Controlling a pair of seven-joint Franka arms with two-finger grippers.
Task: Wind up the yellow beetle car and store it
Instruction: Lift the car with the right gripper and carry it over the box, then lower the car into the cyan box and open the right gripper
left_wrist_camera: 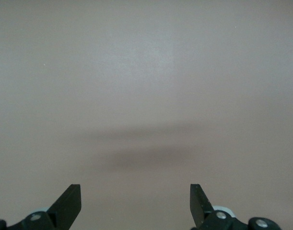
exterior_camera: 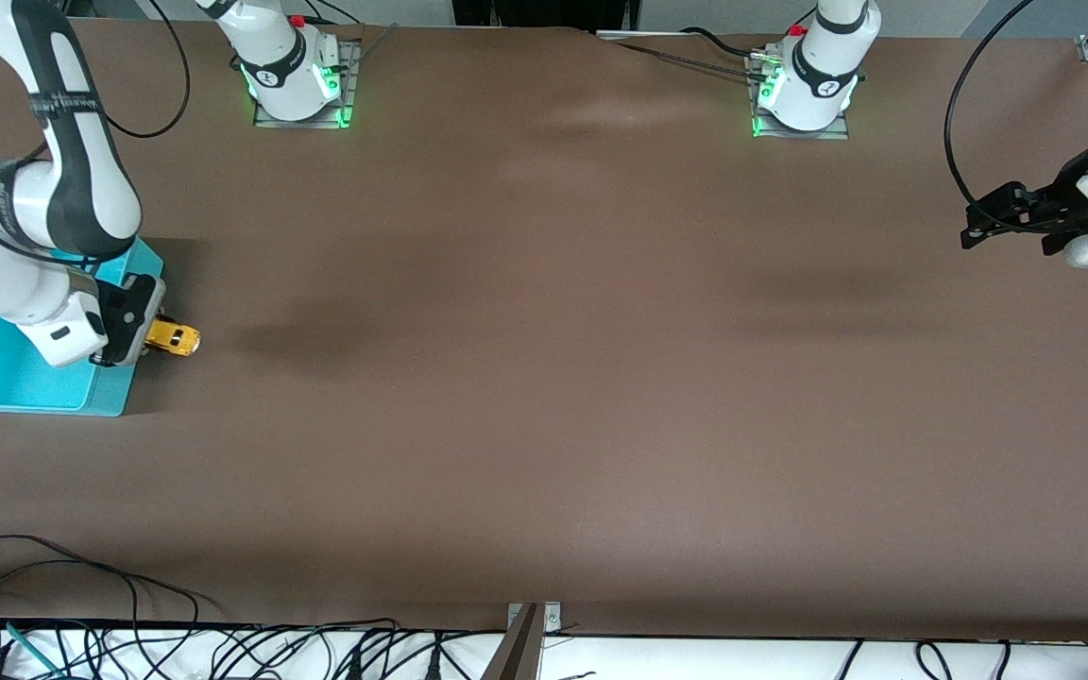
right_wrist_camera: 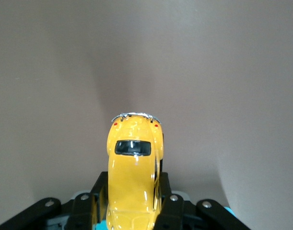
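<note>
The car (exterior_camera: 173, 337) is a small, glossy yellow toy with a rounded beetle body, a dark oval window, two tiny red lights and a thin chrome bumper at the end that points away from the right gripper (exterior_camera: 149, 332). That gripper is clamped on the car's sides, its black fingers (right_wrist_camera: 164, 199) pressing the smooth shell from both flanks, as the right wrist view shows (right_wrist_camera: 133, 177). The car is held roughly level, sticking out sideways from the gripper toward the middle of the table (exterior_camera: 544, 378), just past the edge of the bin (exterior_camera: 15, 378). Its wheels are clear of the table.

The bin is a shallow turquoise plastic tray, rectangular with a low rim and a smooth flat floor. It sits at the right arm's end of the table, partly covered by the arm's white and black wrist above it.

The table is covered in a matte brown sheet with faint ripples and soft shadows across it.

The left gripper (exterior_camera: 977, 229) waits over the left arm's end of the table, well apart from the car and bin. Its two black, wedge-tipped fingers (left_wrist_camera: 69, 203) stand wide apart with only bare brown surface between them.

Both arm bases, white with green lights, stand on grey metal plates. Black cables lie tangled along the table's edge nearest the front camera.
</note>
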